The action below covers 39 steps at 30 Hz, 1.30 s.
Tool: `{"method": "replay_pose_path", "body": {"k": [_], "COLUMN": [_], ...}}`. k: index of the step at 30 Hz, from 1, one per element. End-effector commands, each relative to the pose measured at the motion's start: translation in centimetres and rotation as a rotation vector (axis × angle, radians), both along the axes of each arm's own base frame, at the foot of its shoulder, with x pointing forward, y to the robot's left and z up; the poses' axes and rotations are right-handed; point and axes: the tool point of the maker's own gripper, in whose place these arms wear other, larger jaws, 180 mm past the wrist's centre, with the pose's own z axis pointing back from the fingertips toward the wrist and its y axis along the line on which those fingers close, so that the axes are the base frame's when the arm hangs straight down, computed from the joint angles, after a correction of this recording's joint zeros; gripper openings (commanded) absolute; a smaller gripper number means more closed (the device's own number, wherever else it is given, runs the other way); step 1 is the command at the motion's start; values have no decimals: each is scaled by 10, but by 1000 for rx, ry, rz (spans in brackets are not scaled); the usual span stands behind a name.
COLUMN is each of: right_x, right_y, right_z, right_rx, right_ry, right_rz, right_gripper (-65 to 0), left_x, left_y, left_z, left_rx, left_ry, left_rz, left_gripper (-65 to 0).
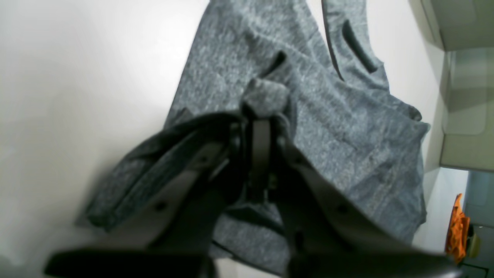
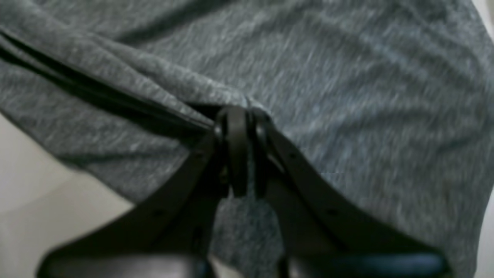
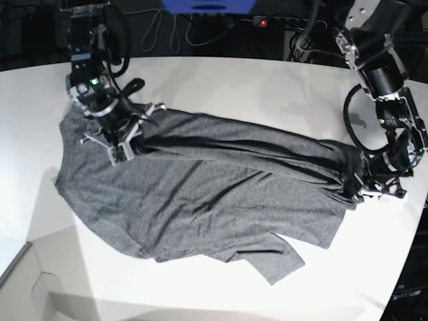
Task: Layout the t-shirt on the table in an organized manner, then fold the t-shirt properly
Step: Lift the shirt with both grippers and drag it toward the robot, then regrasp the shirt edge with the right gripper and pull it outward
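We judge the task to be in its layout stage, with no fold made. In the base view the t-shirt (image 3: pixel 200 194) lies across the middle of the table (image 3: pixel 281 87), spread only in part: a raised ridge of bunched cloth runs along its far edge between the two grippers, and the near edge ends in a loose flap that juts toward the table's front.

Left gripper (image 1: pixel 259 116): fingers pressed together on a small tuft of the shirt's knit, seen clearly in the left wrist view. In the base view this gripper (image 3: pixel 372 186) sits at the shirt's end nearest the table's curved side edge.

Right gripper (image 2: pixel 238 127): fingers closed, pinching a folded edge of the shirt, with the fabric pulled into a taut crease leading away from the pinch. In the base view it (image 3: pixel 127 144) holds the shirt's opposite end, toward the table's far corner.

What is left, in our judgement: flatten the ridge, smooth out the wrinkles, straighten out the sleeves, then make all the folds. We cannot tell from these views which end is collar and which is hem.

Containers: none visible on the table; nothing but the shirt rests on it. An orange object (image 1: pixel 457 227) shows beyond the table edge in the left wrist view, too blurred to identify.
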Motion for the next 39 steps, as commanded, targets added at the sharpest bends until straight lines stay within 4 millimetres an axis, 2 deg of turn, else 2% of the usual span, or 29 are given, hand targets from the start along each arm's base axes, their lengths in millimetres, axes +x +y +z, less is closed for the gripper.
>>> {"method": "replay_pose_path", "body": {"k": [1,4,7,16,18,21,24,26,31,36,39], "right_x": [7,9,9,7,7,8,-1,-2,-18,-38,-44], "right_y": [0,-3,-1,-1,-4,-3,-1,0,3,-1,-8], "right_z": [8,4,3,3,3,7,12,20,30,30,26], "right_rx": [10,8,9,9,8,7,7,6,4,-1,-7], "right_ry": [-36,-26,-24,-22,-23,-34,-41,-61,-77,-58,-42], "right_rz": [1,-5,-2,0,-7,-5,0,3,12,4,-16], "right_gripper": [-650,-650,-644,-481,-463,-452,-453,-453,-453,-453,-456], "left_x": [15,18,18,22,27,28,27,27,24,-13,-37], "left_y": [12,17,19,23,21,15,14,14,18,24,26], "left_z": [24,25,18,16,19,18,17,17,20,23,11], "left_rx": [27,36,26,82,87,72,69,70,85,190,218], "left_ry": [-78,-111,-106,-86,-92,-86,-89,-91,-97,-108,-77], "left_rz": [23,58,79,71,68,63,58,59,58,43,39], "left_gripper": [-648,-647,-645,-639,-588,-425,-258,-205,-183,-183,-183]}}
